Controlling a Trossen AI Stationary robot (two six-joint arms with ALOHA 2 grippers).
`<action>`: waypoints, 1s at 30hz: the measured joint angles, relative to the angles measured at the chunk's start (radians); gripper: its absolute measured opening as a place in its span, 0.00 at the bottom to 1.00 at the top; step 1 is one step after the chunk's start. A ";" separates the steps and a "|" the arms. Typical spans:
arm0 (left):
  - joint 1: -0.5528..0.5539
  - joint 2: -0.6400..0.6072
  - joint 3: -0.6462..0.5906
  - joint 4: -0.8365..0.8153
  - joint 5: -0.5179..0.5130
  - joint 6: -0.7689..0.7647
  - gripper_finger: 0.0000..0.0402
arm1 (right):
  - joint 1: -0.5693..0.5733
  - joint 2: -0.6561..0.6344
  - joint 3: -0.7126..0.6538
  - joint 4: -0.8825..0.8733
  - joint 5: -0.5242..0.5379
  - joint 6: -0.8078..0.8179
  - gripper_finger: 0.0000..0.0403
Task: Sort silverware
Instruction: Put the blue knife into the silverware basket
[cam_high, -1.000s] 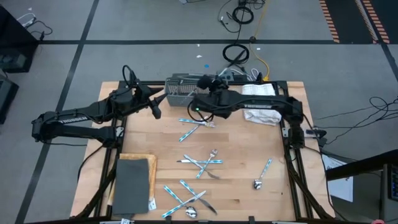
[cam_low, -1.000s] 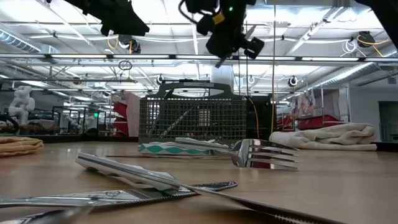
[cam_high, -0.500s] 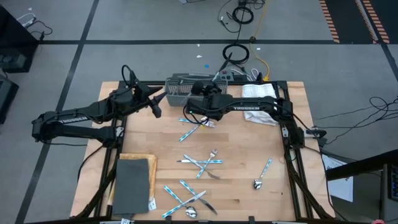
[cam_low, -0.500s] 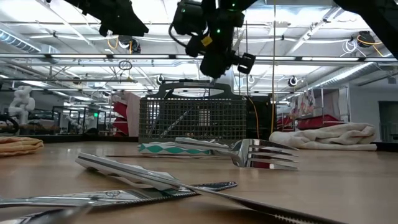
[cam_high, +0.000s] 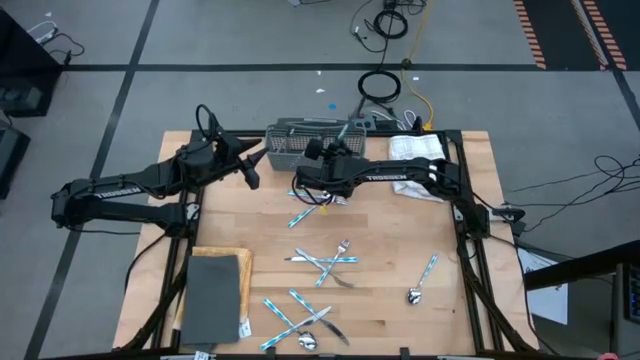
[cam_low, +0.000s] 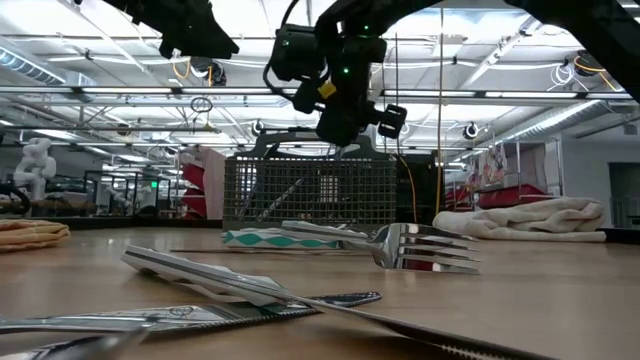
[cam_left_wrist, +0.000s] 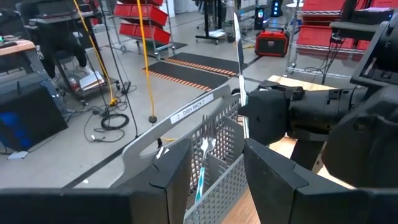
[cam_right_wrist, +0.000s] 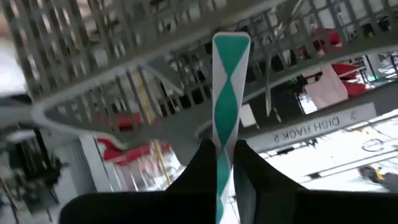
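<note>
My right gripper (cam_high: 322, 155) hangs over the grey mesh basket (cam_high: 298, 142) at the table's far edge, shut on a piece of silverware (cam_right_wrist: 229, 93). Its green-and-white patterned handle points down at the basket and its thin metal end (cam_left_wrist: 238, 37) stands up. My left gripper (cam_left_wrist: 217, 180) waits open in the air to the left of the basket, touching nothing. A fork (cam_left_wrist: 202, 155) stands in the basket. More silverware lies flat on the table: a pair (cam_high: 318, 205), a crossed cluster (cam_high: 325, 262), another cluster (cam_high: 300, 320) and a spoon (cam_high: 422, 280). My right gripper pinches the piece by its patterned handle (cam_right_wrist: 222, 146) between the two fingers, with the handle's free end reaching well past them. The fingers lie across the piece, close to level. The piece is held upright, handle end down, lifted clear just above the basket's rim (cam_low: 310, 158).
A white folded towel (cam_high: 420, 165) lies right of the basket. A dark grey pad (cam_high: 215, 295) on a tan board sits at the near left. Bare wood shows between the silverware clusters and along the right side (cam_high: 400, 230).
My right gripper has come down and moved toward the table's left, over the basket, rolling somewhat as it went. The piece of silverware has travelled with it, still held, and now stands lower with its handle end close above the basket.
</note>
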 joint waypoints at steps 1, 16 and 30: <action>0.000 0.000 0.000 0.000 0.000 0.000 0.37 | 0.000 0.000 0.000 0.000 0.000 0.021 0.05; 0.000 0.000 -0.001 0.000 0.000 0.000 0.37 | 0.000 0.000 0.000 0.020 0.026 0.124 0.46; 0.000 0.000 -0.001 0.001 0.001 -0.029 0.37 | 0.071 -0.106 0.187 -0.150 0.107 0.767 0.44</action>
